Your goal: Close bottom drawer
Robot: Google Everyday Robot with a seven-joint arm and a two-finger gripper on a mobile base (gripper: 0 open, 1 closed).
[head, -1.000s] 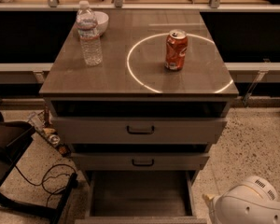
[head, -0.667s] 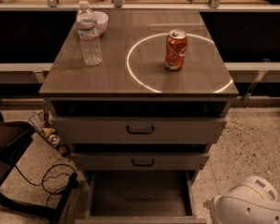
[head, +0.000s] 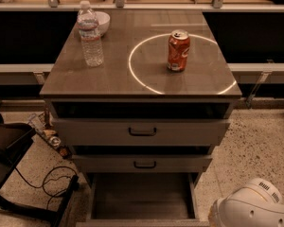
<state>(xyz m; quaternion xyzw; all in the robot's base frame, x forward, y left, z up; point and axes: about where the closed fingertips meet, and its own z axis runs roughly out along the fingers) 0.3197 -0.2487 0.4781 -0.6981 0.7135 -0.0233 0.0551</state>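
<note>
Bottom drawer (head: 142, 200) sits at 6 o'clock in the camera view, lowest in the grey-brown cabinet (head: 109, 82), and it is pulled well out toward the camera. Its plain, deep box lies open from above: a flat dark floor and straight side walls. Only the top edge of its front panel shows, as a thin strip along the lower border; the face of that panel and its handle are cut off by the frame.

Directly above it, toward 12 o'clock, the middle drawer (head: 142, 163) with its small black bar handle juts out a little. The top drawer (head: 142, 132) above that also stands out from the carcass, leaving a dark gap under the cabinet top.

At about 5 o'clock a white rounded arm shell (head: 253, 209) with vent slits rises from the lower right corner, just beside the open drawer's right wall. They do not touch. The gripper is out of view past that corner, so how wide it stands and whether it holds anything cannot be told.

On the cabinet top, an orange soda can (head: 178, 50) stands upright inside a bright ring (head: 130, 66). A clear water bottle (head: 91, 34) stands at 11 o'clock, partly hiding a white bowl (head: 103, 22) behind it. At 8 o'clock a dark frame (head: 7, 148) and a looped cable (head: 54, 183) lie on the speckled floor (head: 260, 150). The clutter beside them is too dim to name.
</note>
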